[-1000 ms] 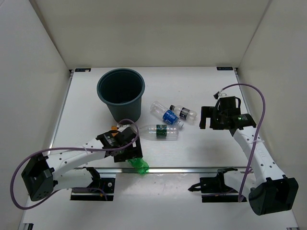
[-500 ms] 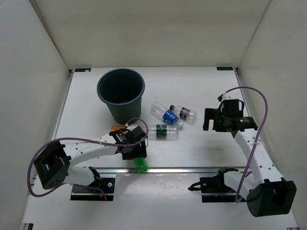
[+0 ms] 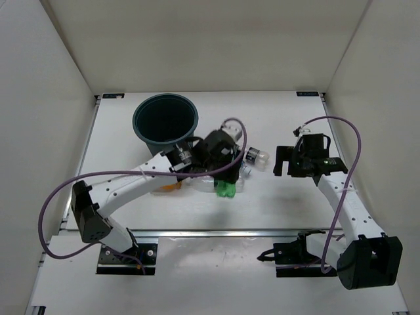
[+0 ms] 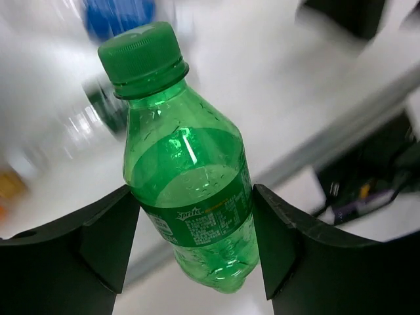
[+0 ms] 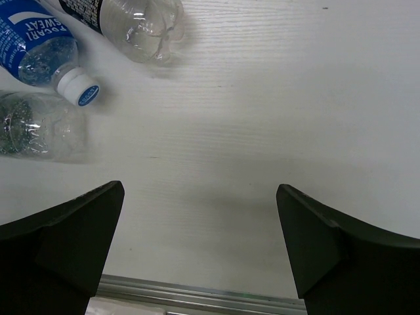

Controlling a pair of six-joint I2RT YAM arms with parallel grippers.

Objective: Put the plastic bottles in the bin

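- Left wrist view: pinching green bottle (image 4: 190, 190) at its label band between the two fingers (image 4: 98, 249) of left gripper (image 4: 193, 230), pressing in from both sides, with the cap tilted back toward the wrist and the background blurring.
- Hanging, from above, just under that gripper, to the right of bin (image 3: 165, 97) and outside it, not over the rim.
- Overlapping green-label bottle (image 5: 36, 128) from above; whether touching it, cannot tell.
- Lying flat on table (image 5: 262, 98), close together: green-label bottle, blue-label bottle (image 5: 33, 36) with its white cap aiming at the former, and dark-label bottle (image 5: 131, 16) just beside the blue one.
- Peeking out from under the left arm, near the bin's base: orange bottle (image 3: 169, 186), mostly hidden.
- Standing upright at the table's far left, mouth open upward, nothing visible inside its dark interior.
- Hovering to the right of the bottle cluster with jaws spread wide, holding nothing: right gripper (image 5: 200, 190), looking down at bare tabletop between its fingers.
- Running along the table's near edge, below that gripper: metal rail (image 5: 197, 292).
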